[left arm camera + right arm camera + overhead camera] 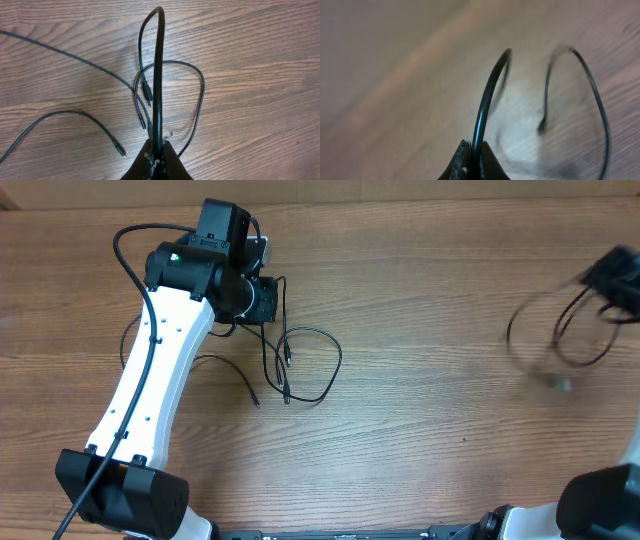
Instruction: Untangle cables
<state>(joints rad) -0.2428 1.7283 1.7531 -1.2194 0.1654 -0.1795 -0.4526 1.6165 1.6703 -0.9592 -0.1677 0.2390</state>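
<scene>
Left arm (pixel 160 365): white link, small screws, black joints; thick black wire (pixel 116 246); black end effector (pixel 157 149)

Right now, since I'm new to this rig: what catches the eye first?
The left pincer, shut on a thin cable, stands by loose cables on the left of the table. The right pincer grips a blurred loop at the far right.

Jaws pinch cable (pixel 158 75) over table (pixel 260 50).
</scene>
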